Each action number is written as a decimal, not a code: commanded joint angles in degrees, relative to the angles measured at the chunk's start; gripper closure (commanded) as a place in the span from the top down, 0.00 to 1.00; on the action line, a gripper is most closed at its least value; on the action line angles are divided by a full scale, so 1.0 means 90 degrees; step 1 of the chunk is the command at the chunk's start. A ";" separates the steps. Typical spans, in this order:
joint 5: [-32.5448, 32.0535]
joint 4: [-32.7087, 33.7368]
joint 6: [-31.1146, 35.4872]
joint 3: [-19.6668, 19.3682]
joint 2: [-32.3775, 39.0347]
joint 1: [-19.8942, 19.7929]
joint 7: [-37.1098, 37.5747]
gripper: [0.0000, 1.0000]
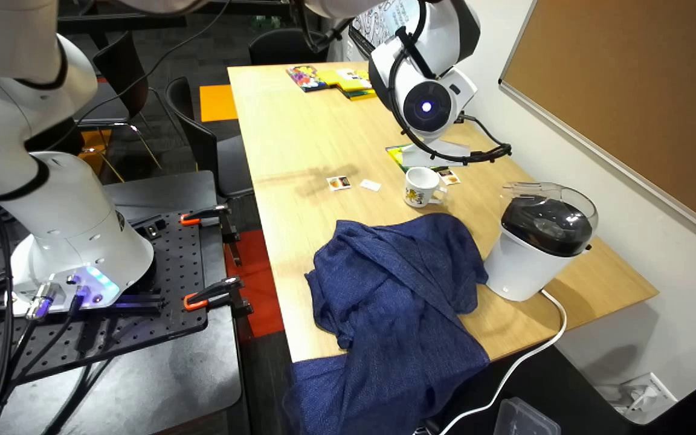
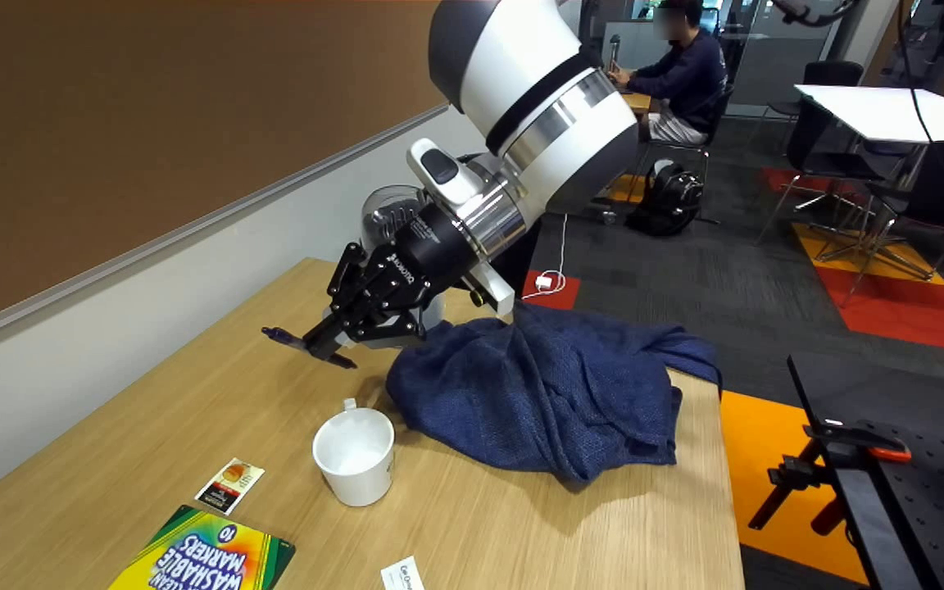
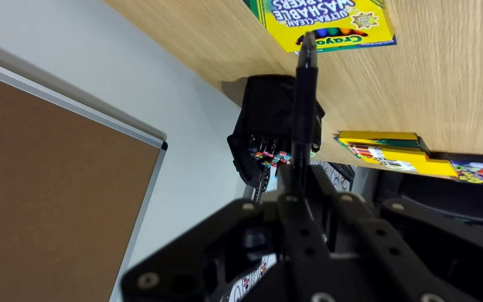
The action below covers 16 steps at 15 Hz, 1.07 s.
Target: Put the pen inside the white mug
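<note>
The white mug (image 1: 418, 186) stands upright on the table with its handle toward the appliance side. It also shows in an exterior view (image 2: 356, 460), where its visible inside holds nothing. My gripper (image 2: 318, 342) is shut on a dark pen (image 2: 282, 336) and holds it in the air, above table height and beyond the mug in that view. The pen lies crosswise and tilted, sticking out on both sides of the fingers. In the wrist view the pen (image 3: 304, 100) stands out from the fingertips (image 3: 302, 178). The mug is out of the wrist view. The fingers are hidden behind the wrist in an exterior view.
A blue cloth (image 1: 396, 296) lies bunched beside the mug. A white black-topped corded appliance (image 1: 523, 266) stands near the wall. A marker box (image 2: 210, 553), a packet (image 2: 229, 485) and a card (image 2: 401, 574) lie near the mug. A black holder (image 3: 266, 109) stands by the wall.
</note>
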 commanded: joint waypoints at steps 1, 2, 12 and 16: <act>-0.0003 0.0279 -0.0084 0.0124 0.0518 -0.0049 0.0000 0.03; -0.0002 0.0298 -0.0072 0.0118 0.0618 -0.0036 0.0000 0.03; -0.0239 0.0620 -0.0058 0.0161 0.1275 -0.0049 0.0000 0.03; -0.0264 0.0726 -0.0054 0.0138 0.1459 -0.0020 0.0000 0.03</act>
